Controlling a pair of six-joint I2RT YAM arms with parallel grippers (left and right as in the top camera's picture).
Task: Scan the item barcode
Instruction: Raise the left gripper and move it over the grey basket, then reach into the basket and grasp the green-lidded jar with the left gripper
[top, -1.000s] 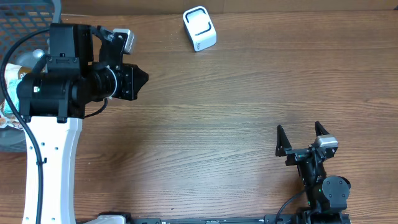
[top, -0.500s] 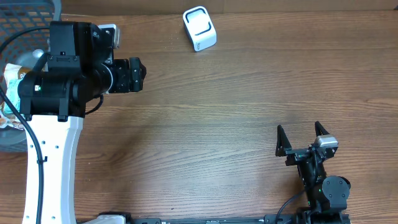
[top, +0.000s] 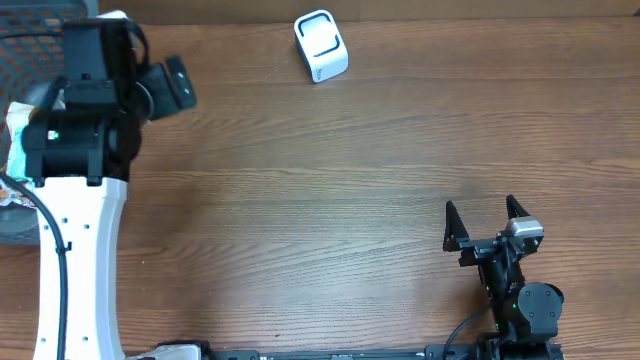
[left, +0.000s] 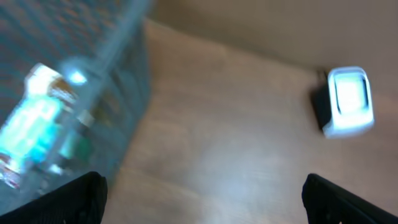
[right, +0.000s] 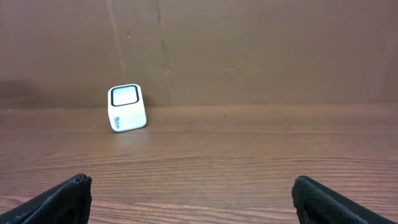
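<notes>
The left claw (left: 202, 199) is positioned at the upper left of the overhead frame, beside the grey-blue mesh basket (left: 93, 37). In the left wrist view its fingertips are seen at the two lower corners, spread wide apart, with nothing between them. The right claw (top: 482, 218) is parked at the lower right of the overhead frame. Its jaws are likewise spread apart and empty.

A teal-and-white packaged item (left: 34, 124) is seen through the mesh at the left of the left wrist view, lying inside the basket. The view is blurred and no barcode can be made out. The white cube-shaped barcode scanner with a dark-framed window (top: 321, 46) stands at the upper centre of the overhead frame on the brown wood-grain desk (top: 330, 200), well apart from both claws. Nothing is presented in front of its window.

Progress is judged as follows. No item is held, and none is at the scanner. Whether the packaged item has already been scanned cannot be told from these views. If it has not, three steps are left: the item is to be grasped, carried to the scanner, and turned barcode-first to the window.
</notes>
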